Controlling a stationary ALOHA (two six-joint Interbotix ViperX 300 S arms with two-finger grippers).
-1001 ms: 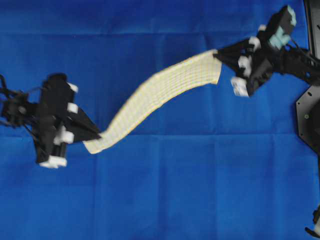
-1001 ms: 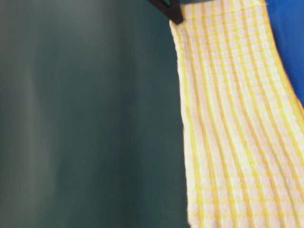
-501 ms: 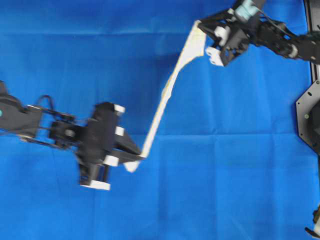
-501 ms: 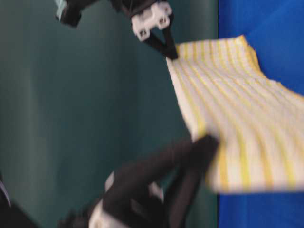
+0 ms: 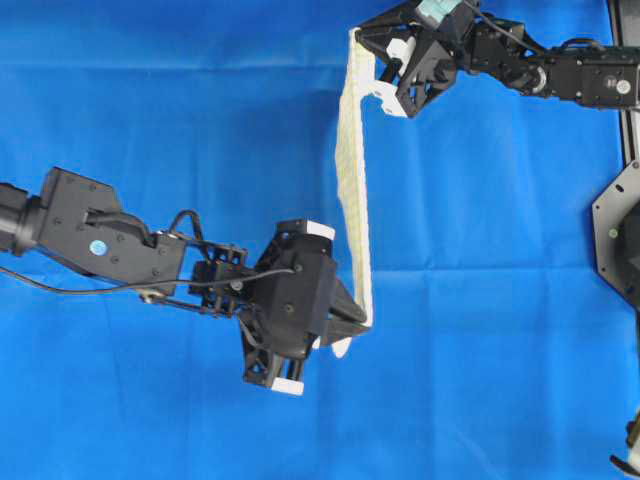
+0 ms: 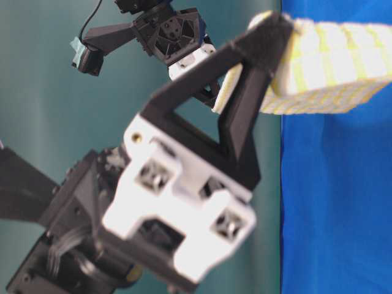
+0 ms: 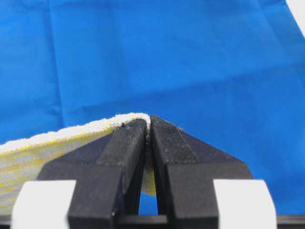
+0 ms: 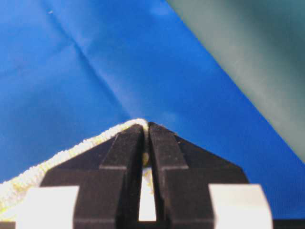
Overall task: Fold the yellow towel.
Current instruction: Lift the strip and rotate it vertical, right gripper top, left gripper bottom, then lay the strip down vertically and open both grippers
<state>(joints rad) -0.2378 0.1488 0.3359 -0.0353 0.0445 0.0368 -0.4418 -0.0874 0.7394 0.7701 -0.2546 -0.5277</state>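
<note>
Now both arms have swung toward centre; yellow towel (image 5: 352,180) hangs edge-on, taut over blue sheet (image 5: 150,120), left gripper (image 5: 368,322) and right gripper (image 5: 354,36) each clamping a corner.

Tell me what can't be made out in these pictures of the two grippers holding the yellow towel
- Overhead view: the yellow towel shows only as a thin strip, so its hanging length and any fold are hidden.
- Table-level view: the blurred left gripper fills the frame and covers part of the towel; the right gripper's pinch point sits behind it.
- Both wrist views: the fingers cover the clamped corner, and the picture's edge cuts off the rest.
</note>
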